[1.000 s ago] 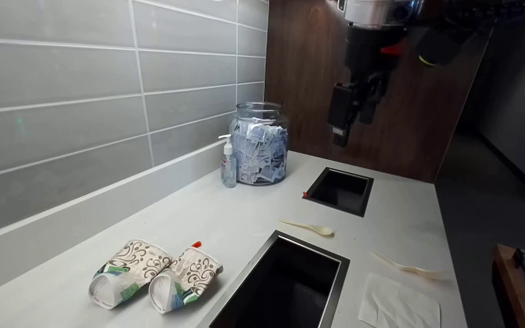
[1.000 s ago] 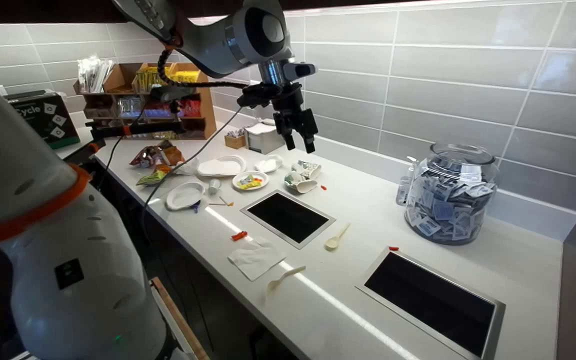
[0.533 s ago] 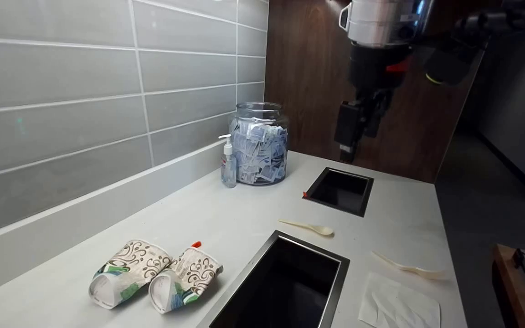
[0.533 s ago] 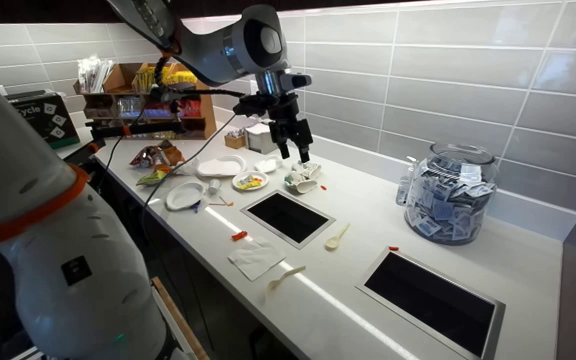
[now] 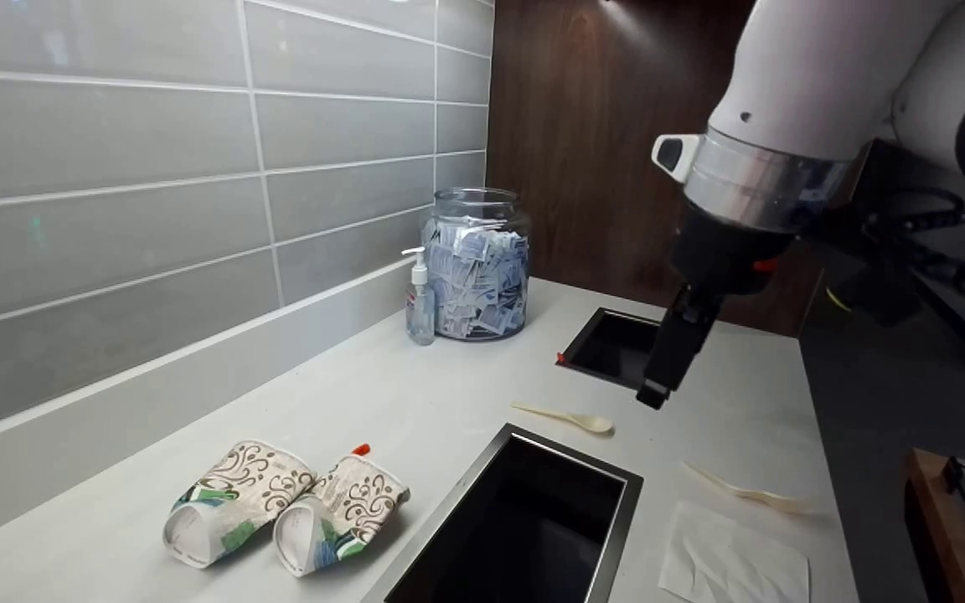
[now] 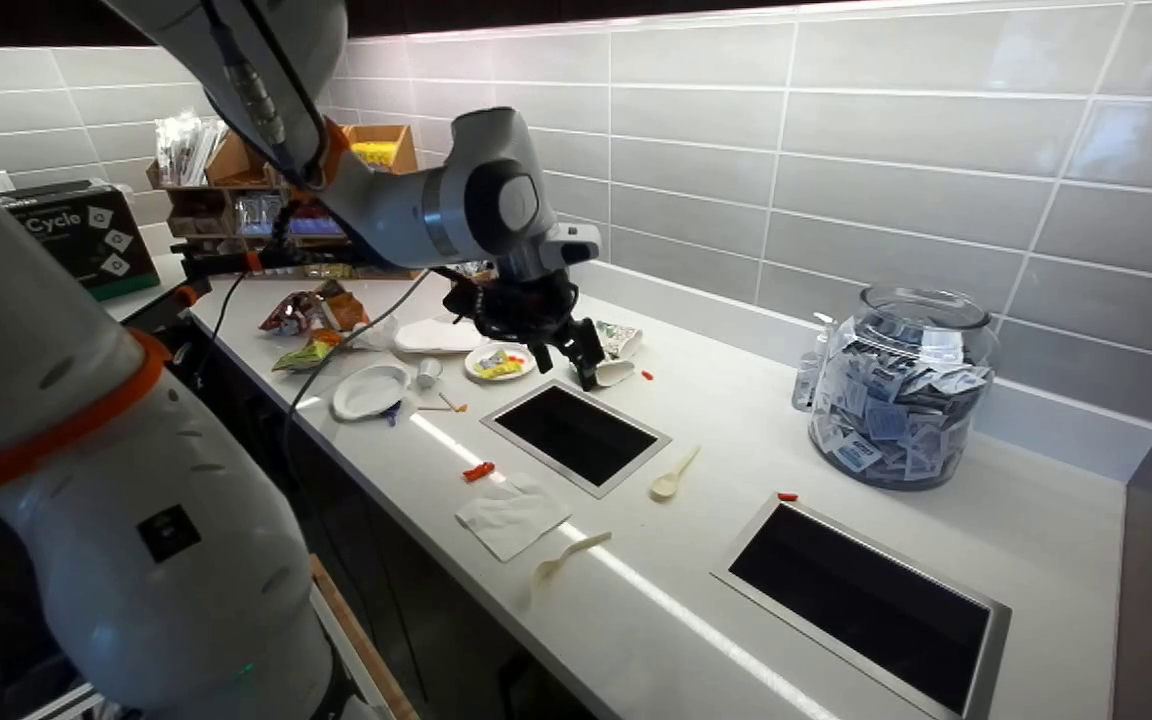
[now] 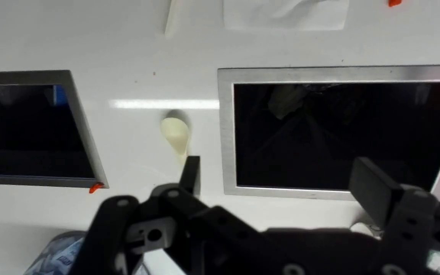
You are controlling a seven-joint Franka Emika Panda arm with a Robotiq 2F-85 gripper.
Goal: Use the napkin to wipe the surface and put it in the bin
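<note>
The white napkin lies flat near the front edge of the off-white surface, and also shows in an exterior view. Its lower part shows at the top of the wrist view. A metal-rimmed bin opening with a dark inside lies beside the napkin; crumpled material shows faintly within. My gripper is open with nothing between its fingers. In both exterior views the gripper hangs tilted above the surface.
A second bin opening lies further along. A pale spoon and another pale utensil lie near. Crushed paper cups, a jar of packets and a pump bottle stand wallward. Plates and wrappers lie at the far end.
My gripper has come down toward the surface and tilted; in an exterior view it also shifted slightly left. The napkin and other objects have not moved.
</note>
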